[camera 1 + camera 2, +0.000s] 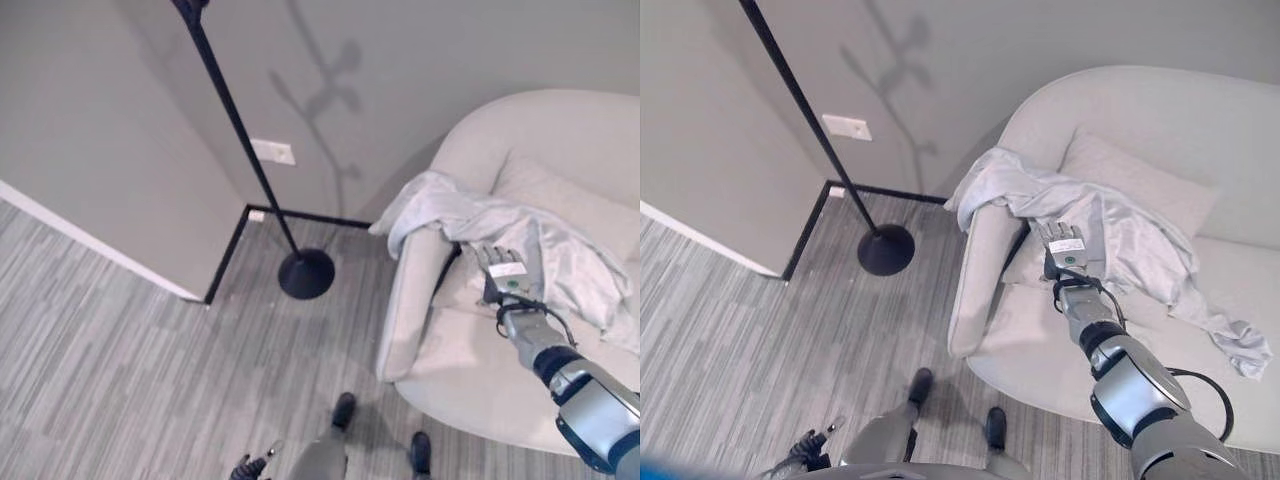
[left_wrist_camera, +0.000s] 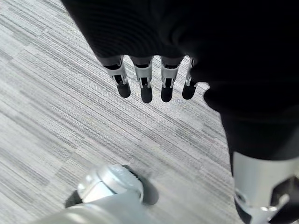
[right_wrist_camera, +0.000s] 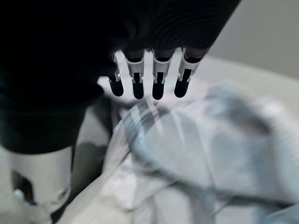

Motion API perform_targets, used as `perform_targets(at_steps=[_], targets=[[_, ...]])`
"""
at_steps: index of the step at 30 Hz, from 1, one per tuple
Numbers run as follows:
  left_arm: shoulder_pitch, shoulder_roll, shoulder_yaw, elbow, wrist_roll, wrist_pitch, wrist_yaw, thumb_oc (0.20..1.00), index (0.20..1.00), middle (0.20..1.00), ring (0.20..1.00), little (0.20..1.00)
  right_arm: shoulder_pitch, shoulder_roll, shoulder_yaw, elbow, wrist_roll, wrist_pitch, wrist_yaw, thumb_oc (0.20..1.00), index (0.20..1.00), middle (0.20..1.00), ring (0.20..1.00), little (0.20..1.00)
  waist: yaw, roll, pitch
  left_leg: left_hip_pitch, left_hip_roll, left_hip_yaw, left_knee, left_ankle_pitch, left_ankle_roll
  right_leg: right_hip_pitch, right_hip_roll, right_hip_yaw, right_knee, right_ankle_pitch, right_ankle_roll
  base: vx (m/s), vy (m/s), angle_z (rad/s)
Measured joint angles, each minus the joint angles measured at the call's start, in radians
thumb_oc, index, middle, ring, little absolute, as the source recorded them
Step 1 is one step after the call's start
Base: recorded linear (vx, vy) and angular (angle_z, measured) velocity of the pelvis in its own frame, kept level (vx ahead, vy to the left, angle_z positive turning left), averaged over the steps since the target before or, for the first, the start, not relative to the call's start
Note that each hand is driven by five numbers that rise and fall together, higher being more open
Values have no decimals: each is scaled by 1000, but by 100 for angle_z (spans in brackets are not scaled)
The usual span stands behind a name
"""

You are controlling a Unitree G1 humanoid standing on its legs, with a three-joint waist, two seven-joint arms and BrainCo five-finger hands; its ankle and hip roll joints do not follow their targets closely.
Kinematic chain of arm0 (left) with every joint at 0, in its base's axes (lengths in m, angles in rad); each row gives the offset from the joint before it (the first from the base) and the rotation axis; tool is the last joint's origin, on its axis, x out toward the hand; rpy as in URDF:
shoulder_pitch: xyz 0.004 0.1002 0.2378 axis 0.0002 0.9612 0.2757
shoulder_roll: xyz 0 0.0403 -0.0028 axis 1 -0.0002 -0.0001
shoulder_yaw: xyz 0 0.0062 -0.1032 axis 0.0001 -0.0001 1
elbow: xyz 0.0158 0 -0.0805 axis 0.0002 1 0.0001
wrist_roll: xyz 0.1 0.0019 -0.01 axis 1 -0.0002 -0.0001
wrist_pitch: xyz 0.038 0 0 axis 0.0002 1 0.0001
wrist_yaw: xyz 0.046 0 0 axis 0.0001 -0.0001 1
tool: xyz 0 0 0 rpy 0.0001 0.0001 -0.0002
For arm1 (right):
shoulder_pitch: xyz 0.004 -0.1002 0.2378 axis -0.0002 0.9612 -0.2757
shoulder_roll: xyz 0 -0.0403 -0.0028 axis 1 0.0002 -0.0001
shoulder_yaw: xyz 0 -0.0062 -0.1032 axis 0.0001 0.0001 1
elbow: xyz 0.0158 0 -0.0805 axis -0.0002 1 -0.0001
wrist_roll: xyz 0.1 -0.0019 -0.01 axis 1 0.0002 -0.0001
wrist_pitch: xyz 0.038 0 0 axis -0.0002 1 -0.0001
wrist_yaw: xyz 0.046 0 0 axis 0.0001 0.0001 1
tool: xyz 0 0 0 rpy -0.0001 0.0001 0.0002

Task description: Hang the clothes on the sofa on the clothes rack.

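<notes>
Right hand (image 1: 1064,250) (fingers straight) over garment (image 1: 1120,235); contact unclear.

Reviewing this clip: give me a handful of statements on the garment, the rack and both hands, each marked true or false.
1. The light grey garment lies draped over the sofa, one end over the armrest. True.
2. The garment already hangs on the clothes rack. False: the rack's pole is bare and stands on the floor beside the sofa.
3. The right hand is over the garment with fingers straight. True.
4. The left hand holds the garment. False: it hangs over the carpet with straight fingers and holds nothing.
5. The rack stands to the robot's right of the sofa. False: it stands to the left.
</notes>
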Motion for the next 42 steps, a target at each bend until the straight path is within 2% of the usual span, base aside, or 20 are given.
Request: perform_targets(at_steps=[4,12,15,17,19,21,24,25,30,34,37,39,42], targets=[[-48,0,-39,-9,-18,-9,1,1000,1000,1000,1000,1000,-79,48,5,120,12,31,-22,1000,1000,1000,1000,1000,24,4,16,-46,-2,-5,14,-1,-2,-37,-3,-4,0,1,0,16,7,2],[-79,2,-72,-34,-38,-11,23,1000,1000,1000,1000,1000,-152,25,1,191,42,105,-100,1000,1000,1000,1000,1000,43,16,26,-89,-26,-23,23,-2,-2,-68,-24,-18,0,-1,4,28,21,6],[-79,3,-71,-41,-38,-13,40,1000,1000,1000,1000,1000,-159,12,-77,158,75,134,-156,1000,1000,1000,1000,1000,46,19,27,-89,-36,-22,24,-2,-2,-68,-33,-17,0,-3,6,0,0,0],[-78,10,-68,-41,-38,-12,42,1000,1000,1000,1000,1000,-156,-25,-106,83,80,157,-168,1000,1000,1000,1000,1000,42,19,27,-89,-38,-21,23,-2,-2,-70,-36,-15,0,-3,7,0,0,0],[-77,21,-51,-41,-38,-11,46,1000,1000,1000,1000,1000,-155,-98,-133,-70,78,179,-174,1000,1000,1000,1000,1000,30,19,27,-88,-38,-19,23,-2,-2,-70,-37,-13,0,-3,7,0,0,0],[-70,29,0,-43,-38,-7,66,1000,1000,1000,1000,1000,-124,-183,-249,-340,70,217,-194,1000,1000,1000,1000,1000,4,19,27,-85,-37,-13,23,-2,-2,-70,-37,-7,0,-2,7,-12,0,-8],[-65,30,8,-44,-36,-3,72,1000,1000,1000,1000,1000,-112,-201,-305,-428,47,239,-200,1000,1000,1000,1000,1000,-8,18,27,-83,-39,1,34,-2,-2,-67,-39,5,0,0,9,8,-9,-14],[-65,29,9,-51,-32,2,73,1000,1000,1000,1000,1000,-84,-206,-347,-486,34,252,-190,1000,1000,1000,1000,1000,-26,17,27,-81,-37,2,42,-2,-2,-65,-39,11,0,1,9,15,-16,-3],[-31,25,18,-80,17,17,66,1000,1000,1000,1000,1000,103,-210,-463,-692,28,242,-140,1000,1000,1000,1000,1000,-48,20,25,-62,-33,2,50,-2,-2,-42,-31,12,0,2,7,-1,-23,-3],[-7,25,17,-77,54,22,58,1000,1000,1000,1000,1000,82,-199,-439,-626,34,200,-122,1000,1000,1000,1000,1000,-57,24,23,-66,-22,0,51,-3,-3,-45,-21,9,0,6,5,0,0,0],[-6,26,17,-62,53,21,58,1000,1000,1000,1000,1000,-50,-183,-303,-401,87,158,-118,1000,1000,1000,1000,1000,-44,28,21,-91,-16,-4,52,-10,-11,-73,-16,14,0,19,3,-1,-4,-3],[-3,27,18,-60,52,20,58,1000,1000,1000,1000,1000,-80,-168,-288,-369,115,140,-120,1000,1000,1000,1000,1000,-32,33,17,-106,-22,-7,52,-5,-5,-89,-20,12,8,21,4,0,0,0],[2,34,16,-46,41,18,58,1000,1000,1000,1000,1000,-197,-107,-156,-176,152,116,-120,1000,1000,1000,1000,1000,-19,36,15,-109,-31,-12,52,-3,-1,-95,-28,9,19,22,14,41,15,7]])
